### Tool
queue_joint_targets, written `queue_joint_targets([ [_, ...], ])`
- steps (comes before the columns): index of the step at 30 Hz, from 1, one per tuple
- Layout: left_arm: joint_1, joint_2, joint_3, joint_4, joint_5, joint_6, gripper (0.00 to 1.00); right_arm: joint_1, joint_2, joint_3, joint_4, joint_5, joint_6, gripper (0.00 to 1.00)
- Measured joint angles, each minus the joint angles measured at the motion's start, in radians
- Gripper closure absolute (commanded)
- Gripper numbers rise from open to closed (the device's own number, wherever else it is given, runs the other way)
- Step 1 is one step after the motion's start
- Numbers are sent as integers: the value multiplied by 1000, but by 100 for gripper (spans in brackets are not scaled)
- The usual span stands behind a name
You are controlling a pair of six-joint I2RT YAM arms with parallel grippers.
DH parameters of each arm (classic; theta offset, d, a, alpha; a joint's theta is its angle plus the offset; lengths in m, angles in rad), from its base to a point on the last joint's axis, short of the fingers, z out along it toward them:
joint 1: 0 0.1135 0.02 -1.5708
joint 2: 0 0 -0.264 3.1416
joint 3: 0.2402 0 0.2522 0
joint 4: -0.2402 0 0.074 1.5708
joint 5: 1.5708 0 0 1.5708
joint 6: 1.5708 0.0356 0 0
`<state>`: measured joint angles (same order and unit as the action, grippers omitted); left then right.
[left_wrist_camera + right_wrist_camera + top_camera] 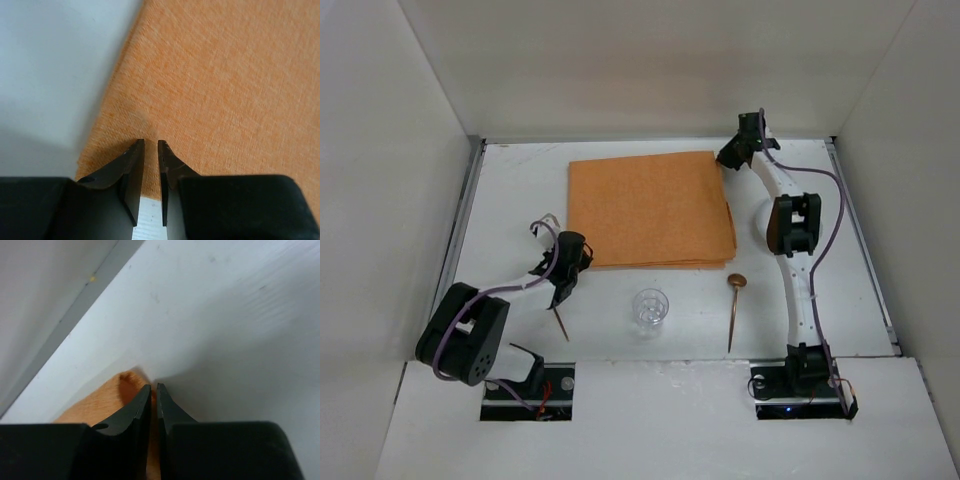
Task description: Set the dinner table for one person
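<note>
The orange cloth mat (650,208) lies folded on the white dinner table (520,190). My right gripper (732,152) is at the mat's far right corner. In the right wrist view its jaws (154,388) are shut on the raised corner of the mat (102,407). My left gripper (572,256) is at the mat's near left corner. In the left wrist view it (151,144) has its jaws a narrow gap apart over the mat's (225,85) near edge. I cannot tell whether cloth is pinched at its tips.
A clear glass (650,308) stands near the front middle. A copper-coloured spoon (733,302) lies to its right. A thin dark utensil (561,324) lies just in front of my left gripper. Metal rails (462,215) run along the side edges, with white walls around.
</note>
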<state>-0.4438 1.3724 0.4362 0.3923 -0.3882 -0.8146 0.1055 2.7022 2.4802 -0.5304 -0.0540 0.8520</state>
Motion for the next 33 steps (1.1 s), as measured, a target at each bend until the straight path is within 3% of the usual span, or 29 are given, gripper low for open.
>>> queue_joint_targets([
  [6,69,-16,-25,23,-3,-14,82,1,-20,3,-59,58,-26,78],
  [15,43,-60,-34,38,-3,-14,81,43,-356,-305,12,152,-154,80],
  [19,33,-60,-34,60,1,-9,81,79,-438,-348,77,135,-212,81],
  [23,33,-60,-37,76,11,-5,80,103,-385,-341,99,86,-219,82],
  [29,40,-68,-53,83,16,-4,79,75,-139,-223,18,9,-182,86],
  [33,48,-69,-56,84,17,-5,77,46,-149,-193,-15,10,-163,84],
])
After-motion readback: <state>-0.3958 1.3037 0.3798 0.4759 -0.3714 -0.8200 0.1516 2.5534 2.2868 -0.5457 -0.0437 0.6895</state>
